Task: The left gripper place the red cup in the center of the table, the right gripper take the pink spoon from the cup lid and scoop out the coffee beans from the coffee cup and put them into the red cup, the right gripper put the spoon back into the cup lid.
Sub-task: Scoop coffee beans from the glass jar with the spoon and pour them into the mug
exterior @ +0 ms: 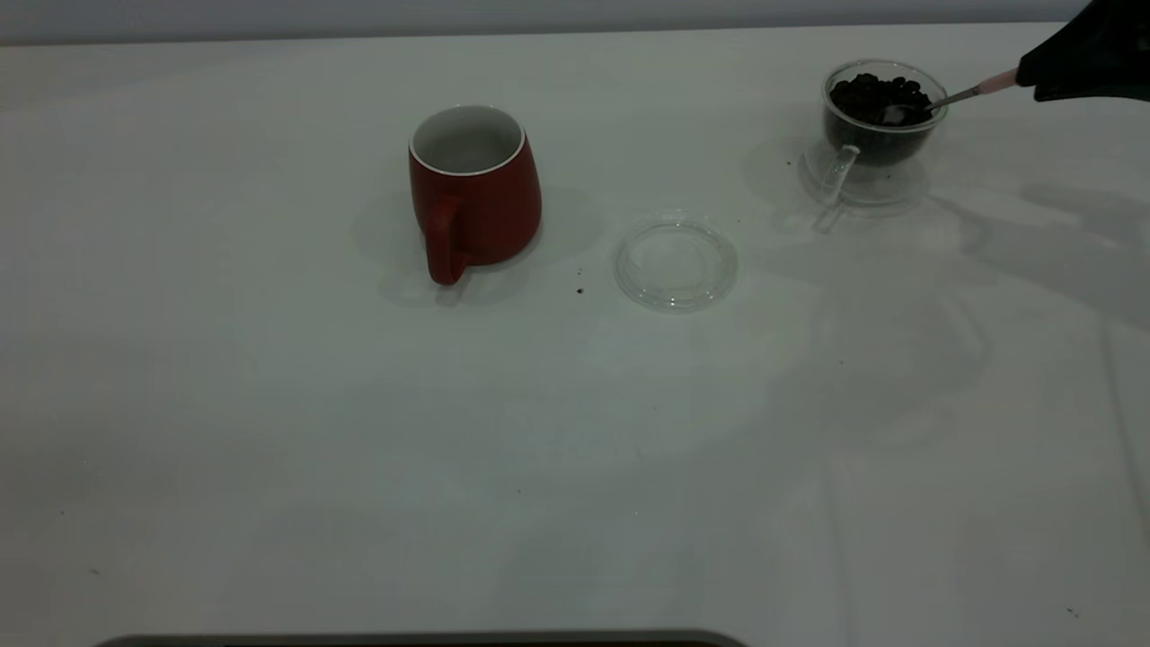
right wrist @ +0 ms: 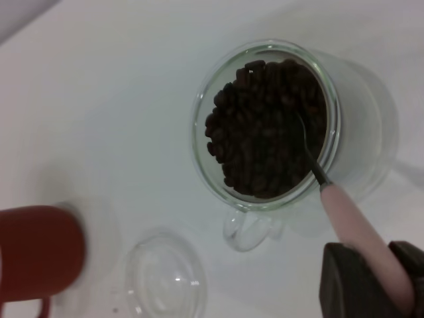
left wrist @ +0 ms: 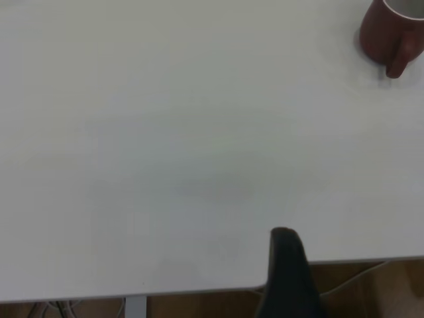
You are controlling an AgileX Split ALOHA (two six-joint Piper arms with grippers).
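The red cup (exterior: 474, 190) stands upright and empty on the table (exterior: 359, 431), left of centre, handle toward the camera; it also shows in the left wrist view (left wrist: 391, 33) and the right wrist view (right wrist: 36, 255). The cup lid (exterior: 676, 261) lies empty to its right, seen too in the right wrist view (right wrist: 164, 278). The coffee cup (exterior: 880, 126) at the far right holds coffee beans (right wrist: 265, 126). My right gripper (right wrist: 381, 275) is shut on the pink spoon (right wrist: 358, 232), whose bowl dips into the beans. My left gripper (left wrist: 286, 265) hangs over the table's edge, far from the cup.
A few dark specks (exterior: 579, 290) lie between the red cup and the lid. The table's near edge (left wrist: 199, 288) runs past my left gripper, with brown floor beyond it.
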